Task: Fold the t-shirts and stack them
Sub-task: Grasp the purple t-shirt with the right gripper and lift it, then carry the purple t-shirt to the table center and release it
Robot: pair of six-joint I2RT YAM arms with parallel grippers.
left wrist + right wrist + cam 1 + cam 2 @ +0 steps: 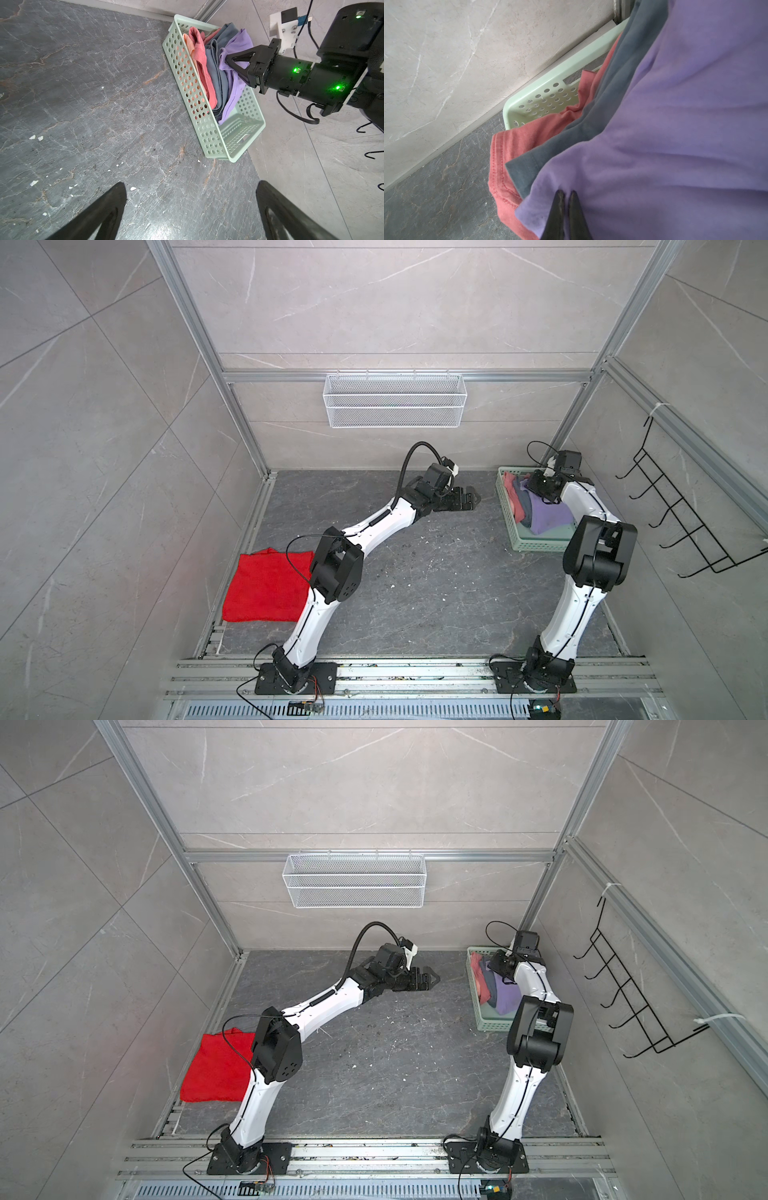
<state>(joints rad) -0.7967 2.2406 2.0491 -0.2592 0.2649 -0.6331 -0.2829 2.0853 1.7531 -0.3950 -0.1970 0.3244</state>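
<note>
Nearest, at the front left of the dark stone table (415, 593), the red t-shirt (262, 589) lies flat in a rough square, its right edge hidden behind the left arm's elbow. Farther in, the left gripper (475, 498) hangs over bare tabletop, jaws spread wide, holding nothing. In the far right corner stands the mint-green basket (536, 546), holding a salmon-pink t-shirt (199, 56), a slate-blue t-shirt (214, 68) and the lilac t-shirt (239, 45), all bunched together. The right gripper (227, 59) is pinched together on a fold of the lilac t-shirt.
</note>
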